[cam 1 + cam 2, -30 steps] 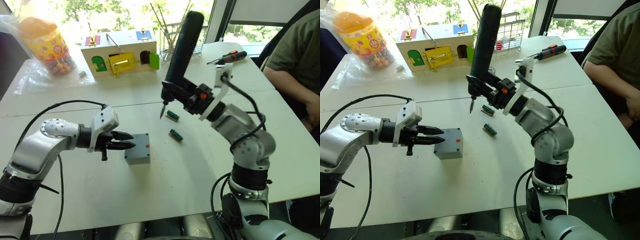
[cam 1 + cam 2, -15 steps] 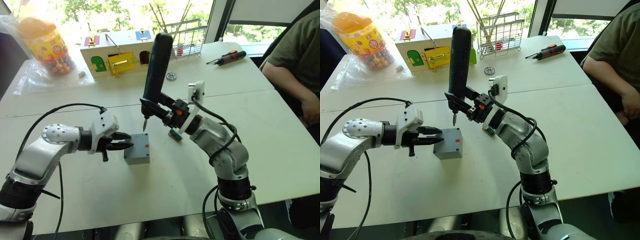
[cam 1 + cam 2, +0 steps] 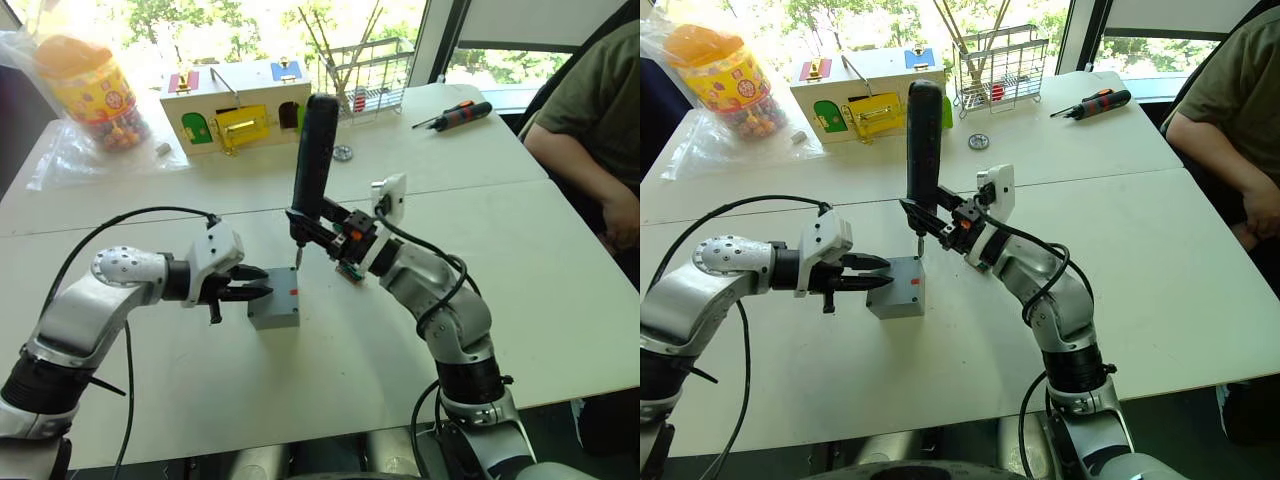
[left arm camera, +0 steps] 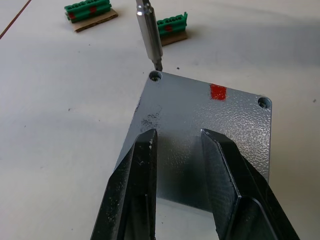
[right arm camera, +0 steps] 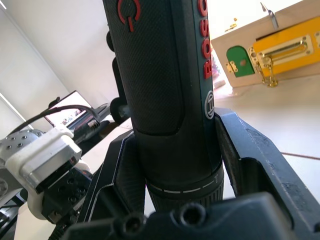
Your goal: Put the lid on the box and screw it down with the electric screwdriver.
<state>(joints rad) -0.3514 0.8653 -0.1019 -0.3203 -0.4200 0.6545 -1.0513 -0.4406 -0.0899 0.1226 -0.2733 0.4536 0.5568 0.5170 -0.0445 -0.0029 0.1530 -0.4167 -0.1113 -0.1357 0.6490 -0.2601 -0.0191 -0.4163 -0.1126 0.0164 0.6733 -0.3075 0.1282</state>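
Thin metal bit (image 4: 149,34) of the thick black cylindrical electric screwdriver (image 3: 923,140), gripped in right gripper (image 3: 322,228) jaws, is seen at a corner screw hole of the flat grey plastic lid (image 4: 200,125); left gripper (image 4: 176,145) jaws narrowly parted over the lid's left edge; white counter (image 3: 330,370) around.

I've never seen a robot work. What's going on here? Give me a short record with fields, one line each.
Job stage: lid already on the box, screwing about to start
Right pincer: shut on the screwdriver, held upright
Bit tip: just above a corner screw hole
Left pincer: open, fingers over the lid's left edge
Nearby: two green connectors beyond the box
Back of the table: wooden latch box, hand screwdriver
Person: seated on the robot's right
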